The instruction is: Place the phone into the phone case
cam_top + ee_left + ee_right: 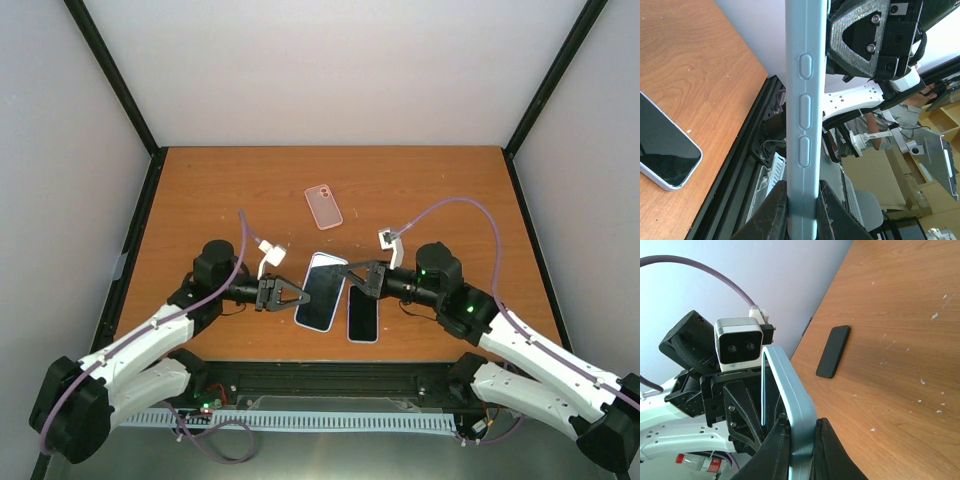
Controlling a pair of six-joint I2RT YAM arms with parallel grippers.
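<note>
A light blue phone case (320, 290) is lifted off the table between the two arms, tilted. My left gripper (296, 296) is shut on its left edge. In the left wrist view the case's button side (804, 100) runs up from between the pinching fingers (775, 210). My right gripper (350, 277) is shut on the opposite edge, and the right wrist view shows the case rim (790, 385) clamped between its fingers (832, 450). The phone (362, 316), with a dark screen and pale rim, lies flat on the table just right of the case (665, 150).
A pink case (323, 206) lies further back on the wooden table (200, 200). A dark flat slab (832, 351) rests on the wood in the right wrist view. The near table edge and black rail (740, 165) run close to the phone.
</note>
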